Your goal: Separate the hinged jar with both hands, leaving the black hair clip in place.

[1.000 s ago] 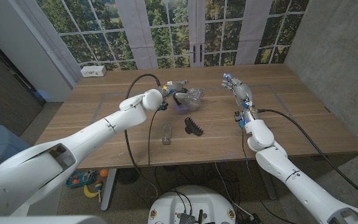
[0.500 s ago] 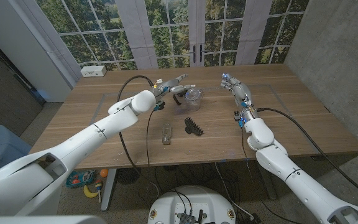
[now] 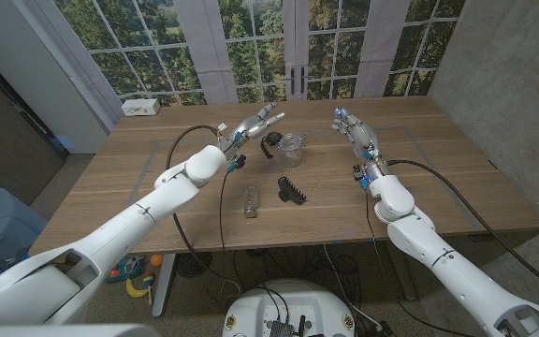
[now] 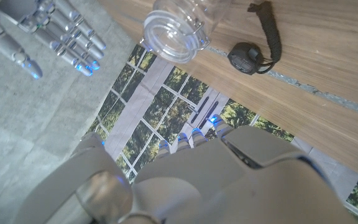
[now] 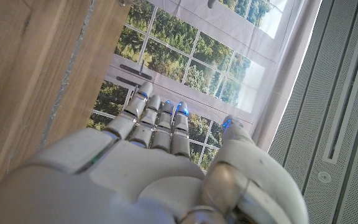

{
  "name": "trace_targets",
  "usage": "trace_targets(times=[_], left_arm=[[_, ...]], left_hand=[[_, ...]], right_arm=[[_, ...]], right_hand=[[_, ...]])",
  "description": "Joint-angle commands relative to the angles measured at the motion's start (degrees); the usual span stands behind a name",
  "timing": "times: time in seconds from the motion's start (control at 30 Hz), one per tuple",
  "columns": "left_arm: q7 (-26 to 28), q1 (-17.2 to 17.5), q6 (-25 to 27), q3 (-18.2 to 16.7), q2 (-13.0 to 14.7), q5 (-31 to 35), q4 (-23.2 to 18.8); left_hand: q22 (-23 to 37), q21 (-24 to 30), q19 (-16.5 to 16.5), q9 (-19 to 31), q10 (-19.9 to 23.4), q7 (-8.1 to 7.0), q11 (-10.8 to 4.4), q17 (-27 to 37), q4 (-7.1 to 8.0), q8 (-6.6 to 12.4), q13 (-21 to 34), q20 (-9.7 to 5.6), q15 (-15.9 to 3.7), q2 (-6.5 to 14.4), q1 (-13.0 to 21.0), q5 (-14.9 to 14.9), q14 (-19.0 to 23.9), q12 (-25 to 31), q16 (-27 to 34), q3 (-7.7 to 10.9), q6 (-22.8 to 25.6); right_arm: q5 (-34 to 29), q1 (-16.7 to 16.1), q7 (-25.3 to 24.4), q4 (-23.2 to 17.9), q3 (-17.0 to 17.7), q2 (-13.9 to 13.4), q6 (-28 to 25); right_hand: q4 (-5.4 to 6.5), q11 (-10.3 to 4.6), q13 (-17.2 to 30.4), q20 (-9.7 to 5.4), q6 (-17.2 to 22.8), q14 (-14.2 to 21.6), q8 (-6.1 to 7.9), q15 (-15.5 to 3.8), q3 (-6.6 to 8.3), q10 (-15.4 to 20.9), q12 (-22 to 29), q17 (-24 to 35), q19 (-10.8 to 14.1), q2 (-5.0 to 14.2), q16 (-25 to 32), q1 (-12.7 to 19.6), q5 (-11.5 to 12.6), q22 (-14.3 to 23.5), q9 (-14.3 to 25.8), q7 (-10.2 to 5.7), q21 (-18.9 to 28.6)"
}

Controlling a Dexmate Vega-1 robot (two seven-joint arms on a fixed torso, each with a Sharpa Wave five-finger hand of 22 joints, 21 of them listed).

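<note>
Off the jar comes the left hand (image 3: pixel 254 125), lifted back with its fingers (image 3: pixel 271 119) spread and holding nothing. Nearest on the table (image 3: pixel 157 178) lies a small clear glass piece (image 3: pixel 250 200), the black hair clip (image 3: pixel 292 190) just beside it. Farther back stands the clear jar (image 3: pixel 290 147) (upright, a black stopwatch with a cord alongside). Right hand (image 3: pixel 358 137) hovers apart, fingers extended, empty.

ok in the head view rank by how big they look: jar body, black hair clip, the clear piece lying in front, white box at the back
1. jar body
2. black hair clip
3. clear piece and white box: they look about alike, and the box is farther away, so unranked
</note>
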Motion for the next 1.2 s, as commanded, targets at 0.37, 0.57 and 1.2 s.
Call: trace_targets(times=[0.37,0.57,1.2], left_arm=[[0.38,7.93,-13.69,-6.43,-3.07,-14.11,4.28],[0.2,10.07,-13.98,-7.73,-3.05,-17.05,3.61],[1.48,14.62,-12.04,-12.11,-4.36,-26.78,5.14]], left_hand=[[-0.32,1.08,0.74,-0.1,-6.02,2.23,-2.16,-0.15,0.7,-0.27,-0.13,-3.99,-2.65,4.26,-1.77,1.46,-4.69,0.54,0.31,2.48,-2.34],[-0.33,0.76,2.53,-0.13,-4.04,4.91,-1.72,-0.04,4.72,-0.47,-0.17,-4.76,-2.83,6.99,-3.58,3.2,-2.82,0.09,0.16,7.45,0.09],[-0.49,-0.49,4.09,-0.12,-3.26,7.1,-0.76,-0.12,6.79,-1.44,-0.14,-6.3,-2.08,6.84,-4.71,6.07,-1.86,-0.95,-0.71,18.79,-1.79]], right_arm=[[4.33,3.4,6.18,4.85,-0.4,0.46,1.57],[6.6,3.86,7.73,7.14,0.29,1.57,3.72],[1.95,2.03,-0.19,4.68,1.78,1.63,3.78]], right_hand=[[4.13,-0.85,-2.36,-1.0,-1.77,-4.52,-0.12,-1.88,-0.68,-2.21,0.22,-2.58,-2.56,1.12,-1.42,-6.9,-0.91,-0.22,-0.25,-0.61,-2.17],[6.59,-1.57,-3.24,-1.74,-1.75,-4.6,0.01,-2.91,-1.4,-1.65,0.53,-3.4,-3.03,1.22,-1.16,-10.28,-0.6,-0.28,-0.37,0.14,-2.87],[11.45,-2.07,-5.73,-6.83,-3.36,-3.73,-0.03,-3.39,1.85,-1.03,0.72,-6.15,-3.81,2.26,-0.83,-14.36,1.41,-0.82,-0.68,2.04,-5.48]])
